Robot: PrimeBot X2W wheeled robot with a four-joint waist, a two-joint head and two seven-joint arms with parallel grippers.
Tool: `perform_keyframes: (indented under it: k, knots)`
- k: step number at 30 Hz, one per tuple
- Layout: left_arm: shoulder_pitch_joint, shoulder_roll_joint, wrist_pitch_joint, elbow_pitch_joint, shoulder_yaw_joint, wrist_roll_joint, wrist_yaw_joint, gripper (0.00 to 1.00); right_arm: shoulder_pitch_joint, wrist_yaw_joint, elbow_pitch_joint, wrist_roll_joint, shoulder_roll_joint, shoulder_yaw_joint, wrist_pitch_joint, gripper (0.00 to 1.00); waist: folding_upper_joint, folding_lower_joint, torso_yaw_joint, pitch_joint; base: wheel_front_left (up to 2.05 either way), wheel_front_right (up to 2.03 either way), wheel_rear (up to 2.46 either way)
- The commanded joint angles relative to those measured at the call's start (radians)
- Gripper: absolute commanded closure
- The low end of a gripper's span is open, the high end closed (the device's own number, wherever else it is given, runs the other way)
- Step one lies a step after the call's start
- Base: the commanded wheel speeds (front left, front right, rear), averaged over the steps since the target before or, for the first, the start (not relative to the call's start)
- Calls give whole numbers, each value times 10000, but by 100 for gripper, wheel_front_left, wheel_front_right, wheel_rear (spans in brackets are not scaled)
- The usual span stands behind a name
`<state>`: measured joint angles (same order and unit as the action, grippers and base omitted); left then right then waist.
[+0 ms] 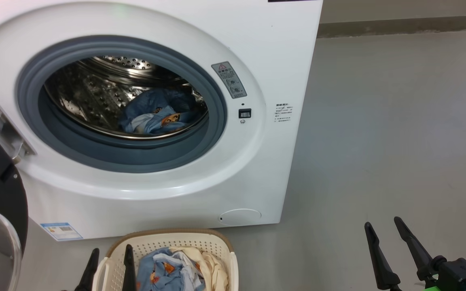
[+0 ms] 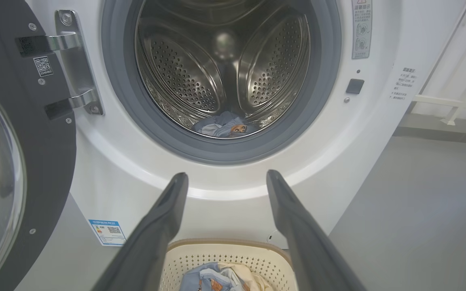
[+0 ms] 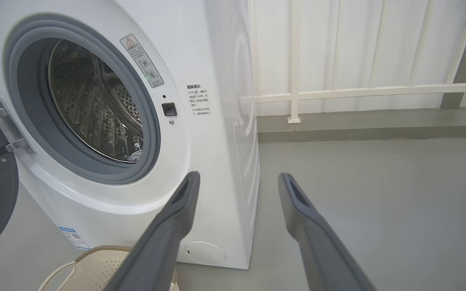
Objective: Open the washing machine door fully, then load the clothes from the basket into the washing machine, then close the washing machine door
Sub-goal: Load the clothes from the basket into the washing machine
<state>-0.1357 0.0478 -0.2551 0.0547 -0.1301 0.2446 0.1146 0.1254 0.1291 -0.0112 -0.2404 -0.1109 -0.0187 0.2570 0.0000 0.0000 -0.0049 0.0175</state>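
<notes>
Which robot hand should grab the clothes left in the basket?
Probably the left gripper: it's open, right at the basket and the clothes; the right gripper hangs off to the side, over the floor.

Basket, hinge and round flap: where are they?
basket [image 1: 168,232], head view, on its brown rim.
hinge [image 2: 80,68], left wrist view, on its metal plate.
flap [image 1: 240,217], head view, on its middle.

We see soft, even light and faint shadows. Beyond our left gripper [image 2: 227,174] the steel drum [image 2: 225,64] glints brightly; its fingers [image 2: 156,230] blur close up, and straight lines bow near the frame edges.
</notes>
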Motion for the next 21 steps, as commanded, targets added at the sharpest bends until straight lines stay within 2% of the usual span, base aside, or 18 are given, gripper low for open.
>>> perform_keyframes:
  k: [1,11,21]
  knots:
    - [323,24,-67,-188,329,30,63,0,-51,16,286,-3,-159,-230,48,0,0,0,12,62,0,0,0]
    - [529,24,-67,208,465,-8,-59,0,-294,16,340,43,-34,-292,48,0,0,0,-140,659,0,0,0]
    - [1724,92,38,1900,463,206,-453,0,-967,16,398,99,186,-480,48,0,0,0,-646,1910,0,0,0]
